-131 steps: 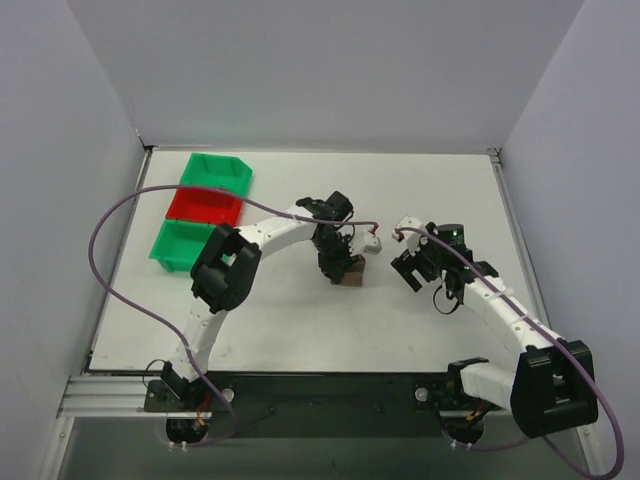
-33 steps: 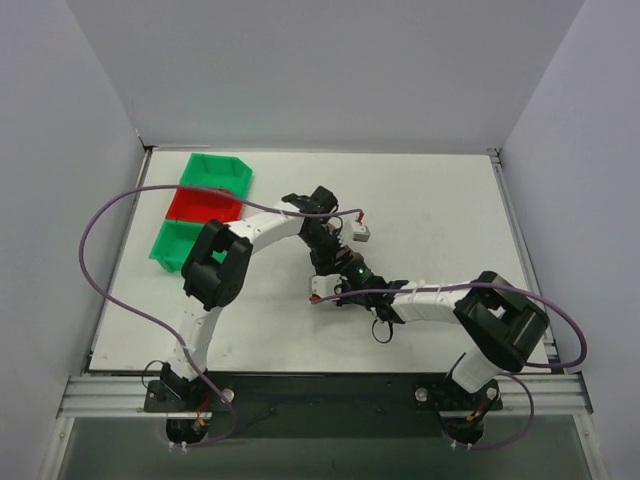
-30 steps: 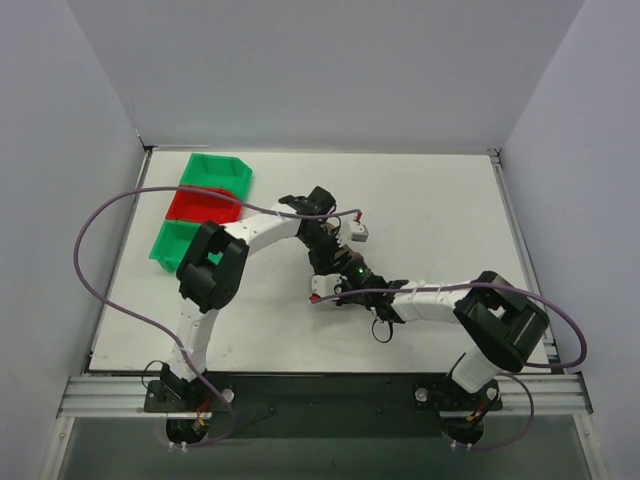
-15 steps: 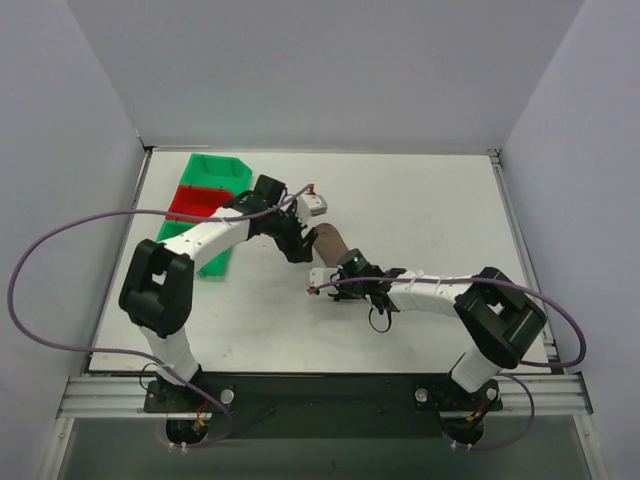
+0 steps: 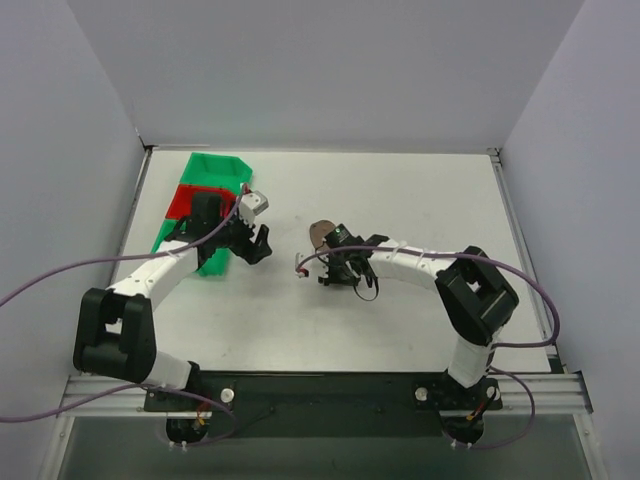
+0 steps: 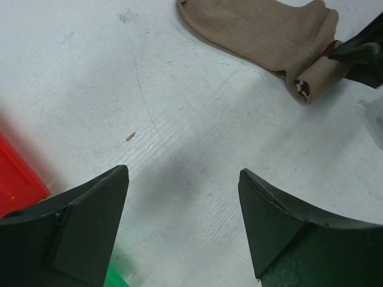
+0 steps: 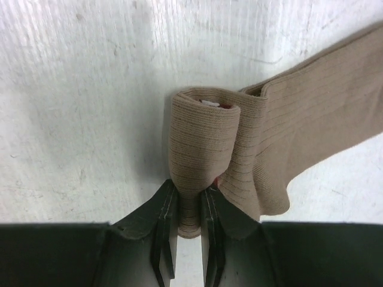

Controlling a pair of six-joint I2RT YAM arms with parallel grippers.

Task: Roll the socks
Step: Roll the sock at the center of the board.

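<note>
A tan-brown sock (image 7: 311, 84) lies on the white table, one end rolled into a tight roll (image 7: 200, 140). My right gripper (image 7: 188, 206) is shut on that roll, its jaws pinching the knit from both sides. A sliver of maroon and white shows inside the roll (image 6: 305, 88). From above, the sock (image 5: 322, 232) lies just beyond the right gripper (image 5: 332, 252). My left gripper (image 5: 257, 244) hovers well to the sock's left, by the bins. In its own view the left gripper (image 6: 182, 221) stands open and empty, with the sock (image 6: 257, 30) farther ahead.
Three small bins line the table's left side: a green one (image 5: 215, 170) at the back, a red one (image 5: 185, 203) in the middle and a green one (image 5: 210, 262) partly under my left arm. Purple cables loop off both arms.
My left arm has swung left from the sock to beside the bins, its jaws spreading wider. The right gripper moved left to the sock and closed on the roll.
</note>
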